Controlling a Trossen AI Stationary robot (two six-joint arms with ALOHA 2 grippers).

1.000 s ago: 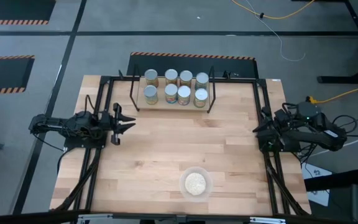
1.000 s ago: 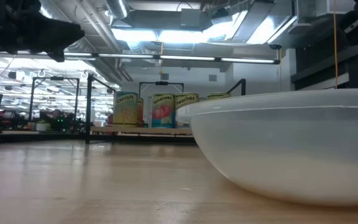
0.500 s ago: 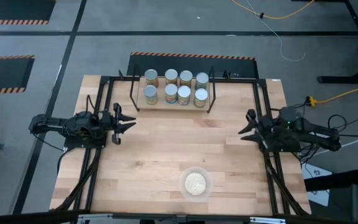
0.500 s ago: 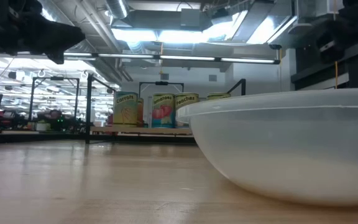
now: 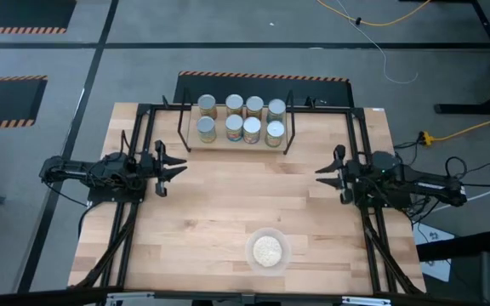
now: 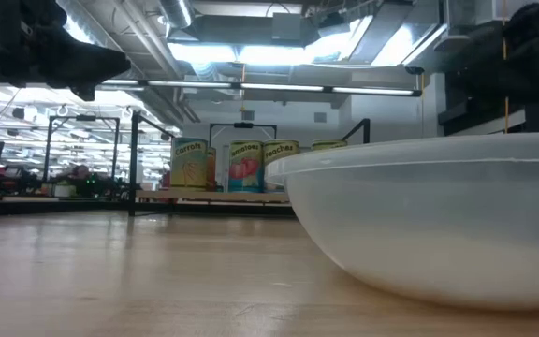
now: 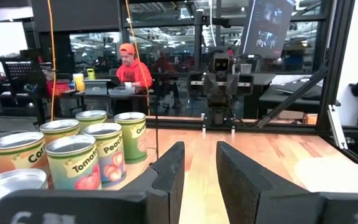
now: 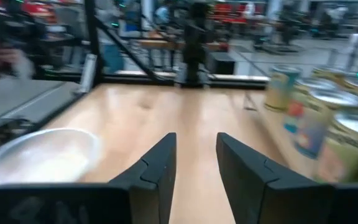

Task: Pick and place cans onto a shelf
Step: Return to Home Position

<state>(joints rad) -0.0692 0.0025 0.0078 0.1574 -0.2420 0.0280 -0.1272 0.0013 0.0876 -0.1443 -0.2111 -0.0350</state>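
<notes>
A clear bowl (image 5: 267, 250) of pale grains stands on the near middle of the desk (image 5: 219, 204), well apart from both arms. In the low view it fills the foreground and hides the right end of the shelf (image 5: 236, 143). Beyond the desk, a person (image 7: 131, 67) sits at another table. A second ago the right arm was folded back at the desk's right edge. Now the right gripper (image 5: 321, 174) reaches inward over that edge, level and facing the left one, while the left gripper (image 5: 181, 167) has kept its place at the left edge. Both hold nothing, and their fingers (image 7: 166, 171) are spread with a clear gap between them. All eight cans (image 5: 241, 119) stand upright in two rows of four on the shelf at the far middle of the desk, well apart from either pair of fingers and off to one side of each.
</notes>
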